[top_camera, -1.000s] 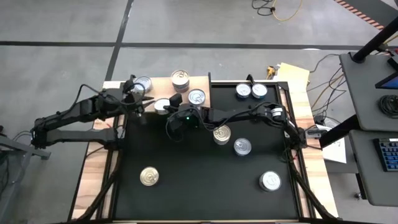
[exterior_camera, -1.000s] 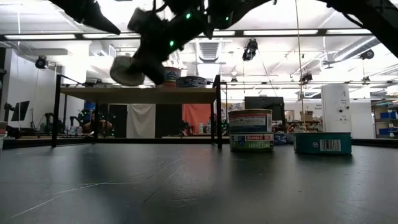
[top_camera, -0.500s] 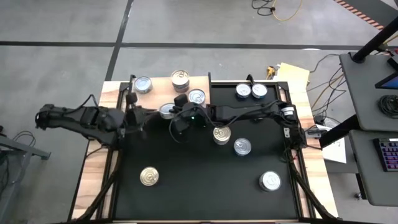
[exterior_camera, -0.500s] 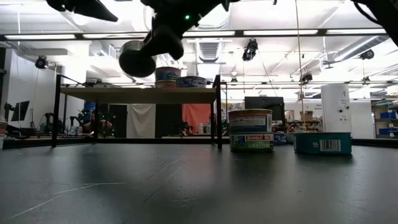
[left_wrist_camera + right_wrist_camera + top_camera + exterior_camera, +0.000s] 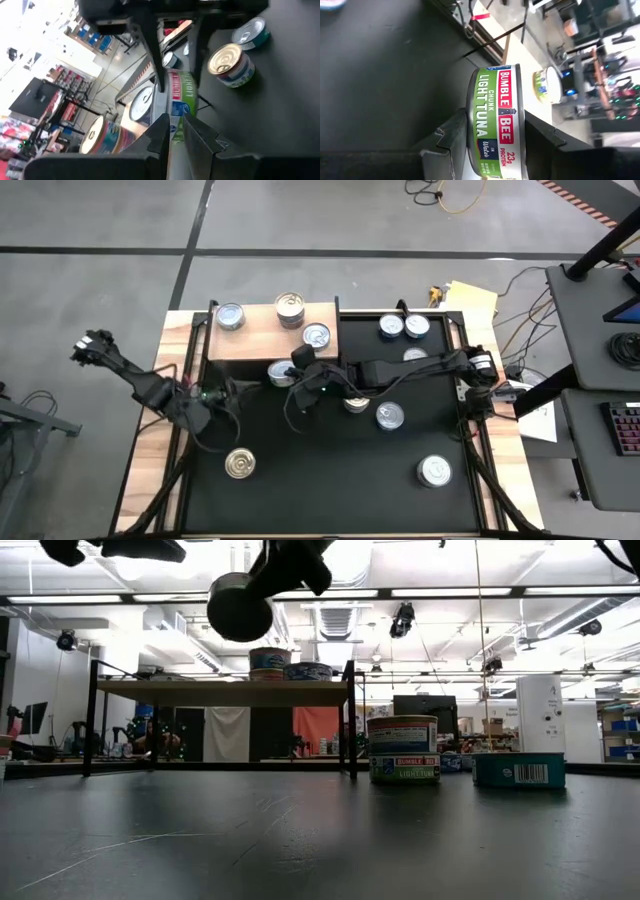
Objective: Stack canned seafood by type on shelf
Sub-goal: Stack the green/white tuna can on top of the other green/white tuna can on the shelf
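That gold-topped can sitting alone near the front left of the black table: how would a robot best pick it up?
Probably from straight above. The gold-topped can stands upright, low and round, so the fingers could drop either side of its curved wall and squeeze across the middle. It stands well apart from the other cans, so no side seems blocked. The left gripper is nearest.

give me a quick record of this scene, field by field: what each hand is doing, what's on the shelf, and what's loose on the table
right hand: shut on a green-label tuna can, held in the air by the shelf's front edge
left hand: nearly shut, empty, over the table's left part
shelf: four cans on top, one at the left end, three toward the right
table: eight loose cans show, one gold-topped can at front left, the rest on the right half
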You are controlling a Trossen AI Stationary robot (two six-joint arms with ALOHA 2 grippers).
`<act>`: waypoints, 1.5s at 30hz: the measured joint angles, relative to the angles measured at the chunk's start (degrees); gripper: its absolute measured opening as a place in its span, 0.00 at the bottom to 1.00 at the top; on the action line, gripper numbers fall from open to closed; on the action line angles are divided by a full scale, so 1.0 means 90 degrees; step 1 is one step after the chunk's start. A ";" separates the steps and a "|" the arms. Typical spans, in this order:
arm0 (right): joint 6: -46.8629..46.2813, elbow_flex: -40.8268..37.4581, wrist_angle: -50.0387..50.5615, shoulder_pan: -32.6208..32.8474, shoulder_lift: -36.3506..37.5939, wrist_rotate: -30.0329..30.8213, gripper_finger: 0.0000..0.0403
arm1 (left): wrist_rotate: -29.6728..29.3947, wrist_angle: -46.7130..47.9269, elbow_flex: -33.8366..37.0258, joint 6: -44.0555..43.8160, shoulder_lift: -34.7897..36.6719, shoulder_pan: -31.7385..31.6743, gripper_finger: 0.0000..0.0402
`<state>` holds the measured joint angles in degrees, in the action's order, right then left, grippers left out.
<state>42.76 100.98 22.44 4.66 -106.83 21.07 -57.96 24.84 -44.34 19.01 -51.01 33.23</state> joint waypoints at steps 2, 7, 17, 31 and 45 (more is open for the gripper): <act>-0.0268 -0.0002 0.0216 0.0092 0.0048 0.0008 0.34 | -0.0089 -0.0103 0.0002 -0.0079 -0.0154 0.0123 0.09; -0.0888 -0.0040 0.0522 0.0381 0.0073 0.0030 0.34 | 0.0037 -0.0585 0.0002 -0.0237 -0.0516 0.0178 0.10; -0.1629 -0.0665 0.0223 0.0998 0.0076 0.0887 0.34 | 0.0725 -0.0692 0.0002 -0.0783 -0.1192 0.0179 0.35; -0.1601 -0.1048 -0.0870 0.1096 0.0018 0.1164 0.34 | 0.0204 -0.0952 0.0002 -0.0695 -0.1913 0.0173 0.67; -0.1407 -0.1048 -0.0958 0.1096 0.0010 0.1159 0.34 | 0.0167 -0.1050 0.0002 -0.0722 -0.1967 -0.0009 0.66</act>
<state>30.10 91.55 13.82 14.52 -106.74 31.51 -56.46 15.39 -44.31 12.51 -68.71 33.14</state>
